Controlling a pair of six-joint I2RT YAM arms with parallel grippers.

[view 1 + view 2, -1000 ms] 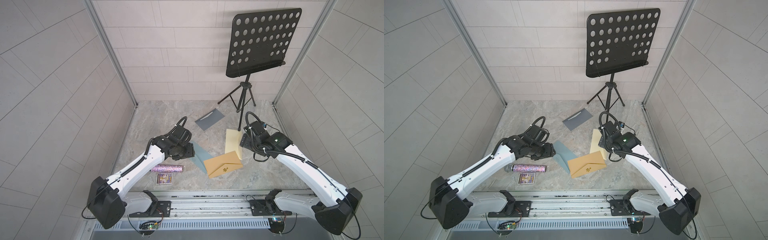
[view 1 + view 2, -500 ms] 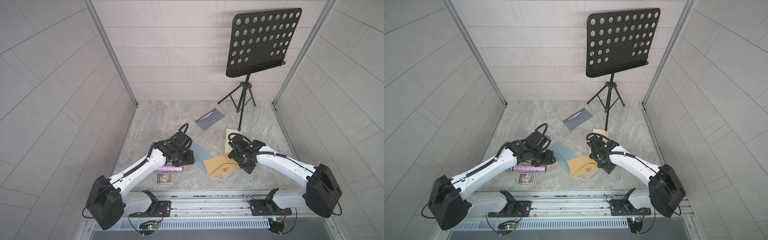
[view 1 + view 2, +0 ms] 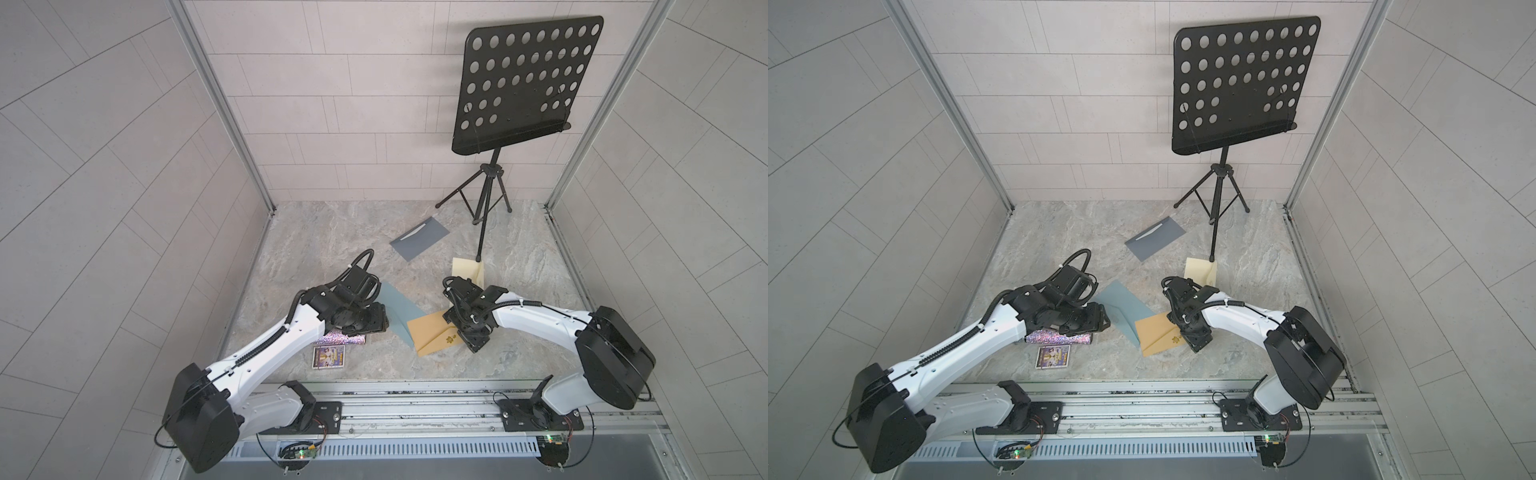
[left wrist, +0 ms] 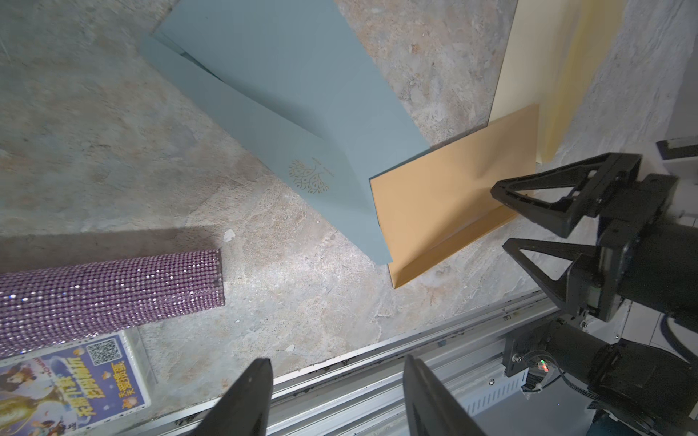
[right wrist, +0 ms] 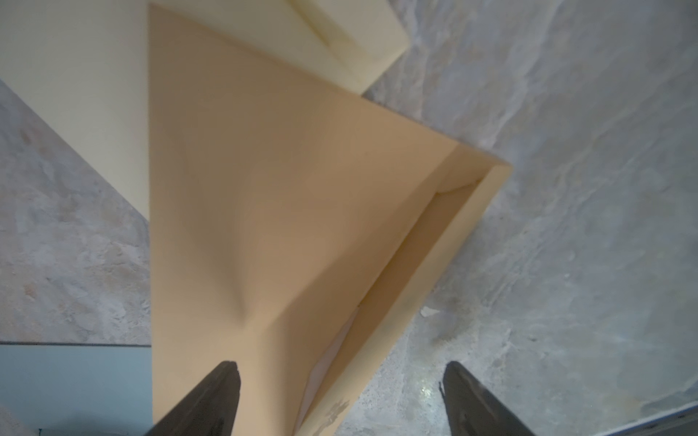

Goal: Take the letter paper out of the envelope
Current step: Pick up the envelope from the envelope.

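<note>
My right pincer (image 5: 340, 364) stands wide open and holds nothing, low over the tan envelope (image 5: 264, 196), which lies on the stone table (image 5: 566, 188) with its flap lifted. One fingertip (image 5: 223, 381) is above the envelope's body, though I cannot tell whether it touches. The other is out over bare table past the envelope's edge, so the open mouth sits between them. Inside that mouth, just ahead of the pincer, a pale strip of the letter paper (image 5: 330, 355) shows, tucked inside. A cream envelope (image 5: 75, 94) lies beyond the tan one, partly under it, and a blue-grey envelope (image 4: 302, 113) touches it on the side toward my left pincer (image 4: 336, 364). That pincer is also open and empty, near the table's front edge, with a glittery purple roll (image 4: 113, 287) and a printed card (image 4: 68, 381) beside it.
</note>
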